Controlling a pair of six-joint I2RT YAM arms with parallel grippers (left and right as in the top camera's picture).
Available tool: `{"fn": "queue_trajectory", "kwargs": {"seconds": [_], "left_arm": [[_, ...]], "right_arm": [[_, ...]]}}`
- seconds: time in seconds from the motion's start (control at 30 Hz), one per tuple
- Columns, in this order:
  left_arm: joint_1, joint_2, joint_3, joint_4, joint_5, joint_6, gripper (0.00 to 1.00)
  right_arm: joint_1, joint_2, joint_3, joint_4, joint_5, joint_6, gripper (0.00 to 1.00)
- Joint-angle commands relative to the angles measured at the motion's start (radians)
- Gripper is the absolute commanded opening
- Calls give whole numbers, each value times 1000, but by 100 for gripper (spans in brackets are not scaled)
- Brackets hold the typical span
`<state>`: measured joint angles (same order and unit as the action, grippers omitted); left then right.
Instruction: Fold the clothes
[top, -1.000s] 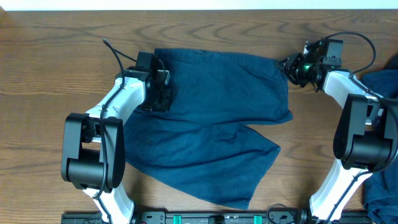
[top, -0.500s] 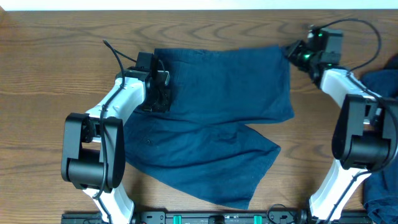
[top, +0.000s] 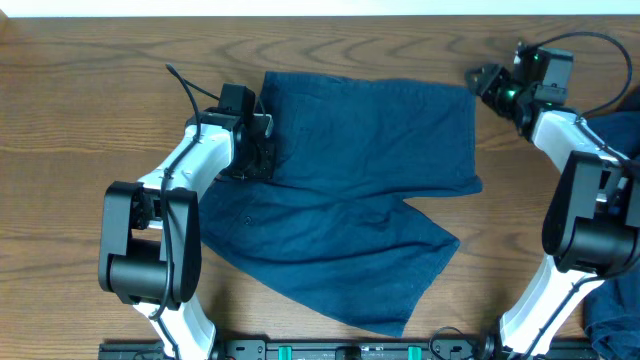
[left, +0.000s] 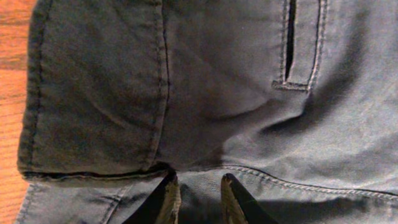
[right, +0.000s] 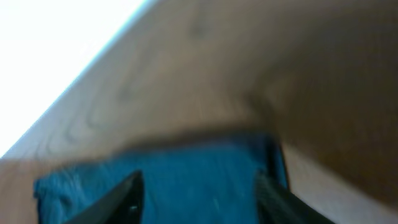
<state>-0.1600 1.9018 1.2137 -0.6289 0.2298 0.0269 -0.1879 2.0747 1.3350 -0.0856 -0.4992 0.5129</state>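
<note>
The dark navy shorts (top: 370, 170) lie on the wooden table, one half folded over the other, with a leg pointing to the front right. My left gripper (top: 262, 152) sits at the shorts' left edge. In the left wrist view its fingers (left: 198, 190) are close together, part open over the lower layer of cloth (left: 217, 93) just below the hem of the folded layer. My right gripper (top: 483, 80) is just off the shorts' far right corner. In the blurred right wrist view its jaws (right: 198, 186) are wide apart, with blue cloth (right: 199, 168) ahead of them.
More dark navy cloth (top: 612, 130) lies at the table's right edge beside the right arm, with another piece at the front right (top: 612, 310). Bare wood table (top: 80, 120) lies left of the shorts. A pocket slit (left: 291, 43) shows in the left wrist view.
My right gripper moved right and towards the far edge and pulled the upper layer of the shorts to the right. Its far left corner slid right. The left gripper stayed put.
</note>
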Motion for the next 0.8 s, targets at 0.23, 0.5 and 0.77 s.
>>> {"fn": "queue_trajectory", "kwargs": {"seconds": [0.23,0.5,0.77], "left_arm": [[2,10,-13,61,-6,6,26],[5,10,-13,80,-137,14,9],[40,8,-3,64,-170,17,6]], "right_arm": [[109,-20,-16,-557,263,-174,20],[123,42,-34,-585,647,-153,9],[4,27,100,-636,462,-232,17]]}}
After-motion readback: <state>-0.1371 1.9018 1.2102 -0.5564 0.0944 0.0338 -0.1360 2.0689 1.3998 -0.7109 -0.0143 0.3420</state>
